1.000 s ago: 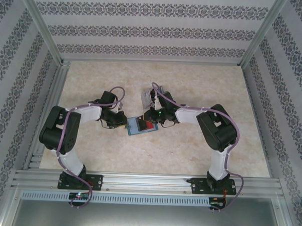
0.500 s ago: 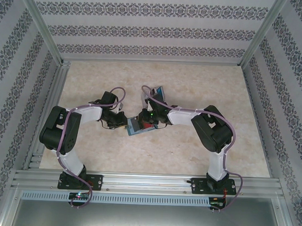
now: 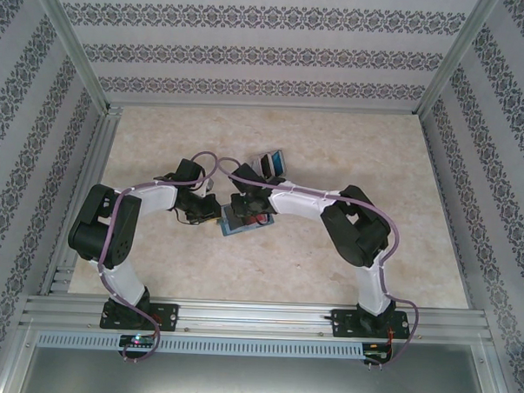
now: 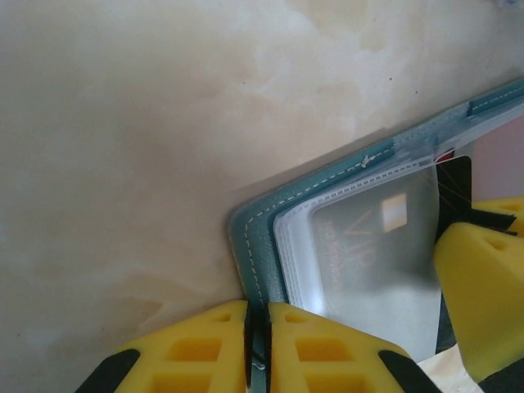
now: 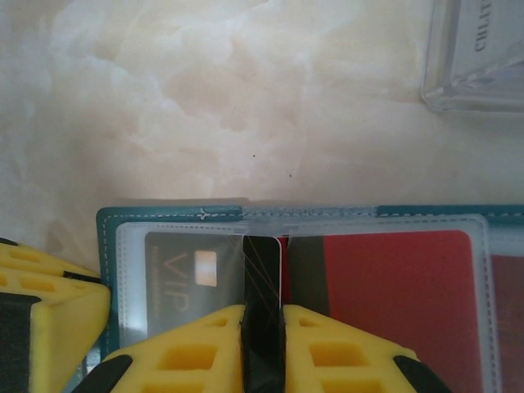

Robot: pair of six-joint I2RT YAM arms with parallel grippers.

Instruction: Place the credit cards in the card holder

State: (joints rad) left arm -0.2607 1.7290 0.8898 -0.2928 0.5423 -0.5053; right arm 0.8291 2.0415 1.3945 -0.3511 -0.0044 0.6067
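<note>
Right wrist view has the right gripper (image 5: 262, 318) part open over a black card (image 5: 262, 274) at the centre fold of the card holder (image 5: 108, 237). The holder lies open on the table (image 5: 205, 98), with a grey card (image 5: 184, 270) and a red card (image 5: 393, 286) in its clear pockets. Beside it, the left gripper (image 4: 258, 319) is pressed together on the holder's teal edge.

1. card holder (image 5: 155, 214): matt teal skin (leather-look, tbh), pale thread stitching, pockets of clear shiny plastic.
2. black card (image 5: 264, 270): smooth plastic, fine pale scratches.
3. worktop (image 5: 205, 98): smooth marbled beige, barely any shine.
4. stand (image 5: 483, 57): clear glossy plastic.
5. frame rail (image 3: 257, 318): bare grey metal.
</note>
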